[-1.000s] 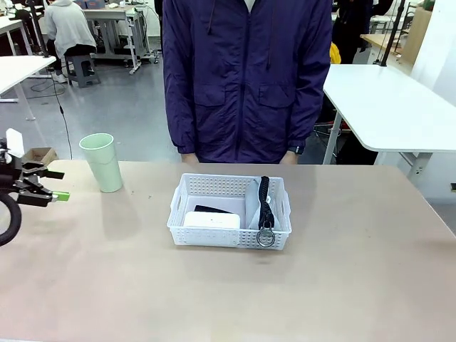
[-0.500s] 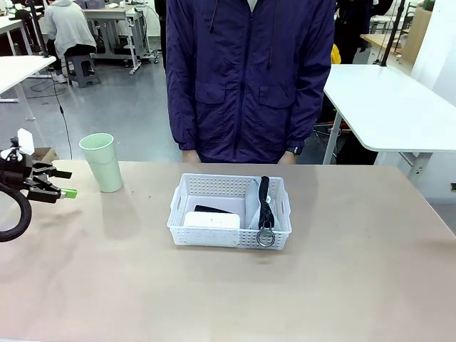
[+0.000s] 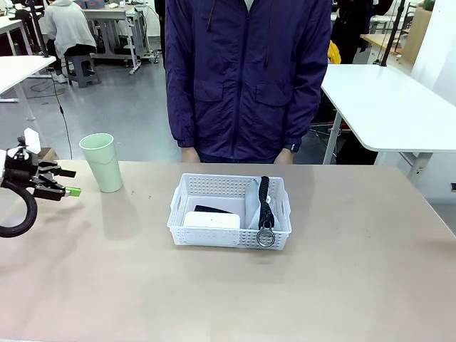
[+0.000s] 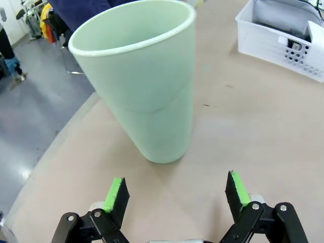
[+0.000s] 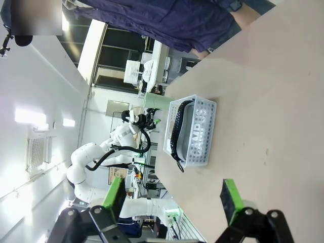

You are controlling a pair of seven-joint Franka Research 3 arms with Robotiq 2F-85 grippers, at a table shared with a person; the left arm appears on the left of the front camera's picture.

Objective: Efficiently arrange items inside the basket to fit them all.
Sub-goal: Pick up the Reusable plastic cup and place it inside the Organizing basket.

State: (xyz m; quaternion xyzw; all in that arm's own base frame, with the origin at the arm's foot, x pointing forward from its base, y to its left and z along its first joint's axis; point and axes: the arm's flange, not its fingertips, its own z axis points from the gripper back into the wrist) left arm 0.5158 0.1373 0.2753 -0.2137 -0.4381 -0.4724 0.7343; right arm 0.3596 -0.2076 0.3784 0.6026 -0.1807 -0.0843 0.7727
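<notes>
Left claw (image 3: 73,182) hovers spread above beige table (image 3: 228,299).

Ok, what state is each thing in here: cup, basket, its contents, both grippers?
basket: upright on the table, partly filled.
cup: upright on the table, outside the basket.
box: flat in the basket, at its front wall.
stapler: in the basket behind the box, mostly hidden.
pouch: on edge at the basket's right end, ring hanging over the front wall.
left gripper: jaws open, empty, facing the cup.
right gripper: jaws open, empty.
</notes>
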